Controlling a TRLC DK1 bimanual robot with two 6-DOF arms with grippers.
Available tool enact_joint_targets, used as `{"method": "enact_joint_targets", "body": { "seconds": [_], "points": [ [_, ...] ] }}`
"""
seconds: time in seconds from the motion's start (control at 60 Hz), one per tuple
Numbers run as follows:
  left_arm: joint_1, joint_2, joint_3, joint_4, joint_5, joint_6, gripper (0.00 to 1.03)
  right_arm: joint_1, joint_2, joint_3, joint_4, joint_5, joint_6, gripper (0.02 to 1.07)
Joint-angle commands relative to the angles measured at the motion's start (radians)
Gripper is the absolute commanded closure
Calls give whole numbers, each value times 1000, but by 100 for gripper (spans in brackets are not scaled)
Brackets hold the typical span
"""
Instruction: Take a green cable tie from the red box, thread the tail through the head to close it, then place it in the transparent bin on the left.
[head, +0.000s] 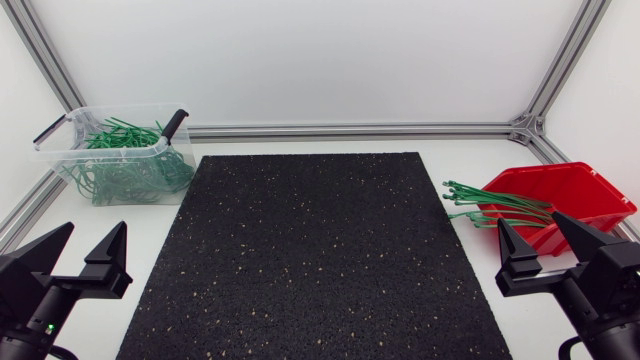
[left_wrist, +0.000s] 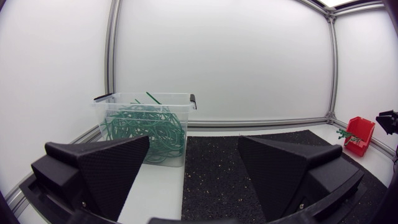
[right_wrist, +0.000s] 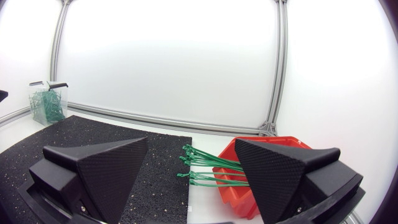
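A red box (head: 575, 190) sits at the table's right edge, with a bundle of straight green cable ties (head: 495, 205) sticking out of it toward the mat. The transparent bin (head: 120, 155) at the back left holds several closed green ties. My right gripper (head: 545, 245) stands open and empty just in front of the red box (right_wrist: 261, 174), whose ties (right_wrist: 208, 168) lie ahead between its fingers. My left gripper (head: 80, 255) is open and empty at the front left, and the bin (left_wrist: 146, 127) stands ahead of it.
A black speckled mat (head: 315, 250) covers the middle of the table. Aluminium frame rails (head: 350, 130) run along the back and both sides. In the left wrist view the red box (left_wrist: 359, 134) shows far across the mat.
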Motion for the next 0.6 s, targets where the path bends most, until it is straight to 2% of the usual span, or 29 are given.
{"method": "enact_joint_targets", "body": {
  "seconds": [0.0, 0.583],
  "points": [
    [-7, -10, -41, -10, -5, -23, 4, -4, -10, -24, 7, 3, 8, 5],
    [-6, -10, -41, -12, -5, -23, 4, -1, -12, -1, -1, -6, 5, 5]
  ]
}}
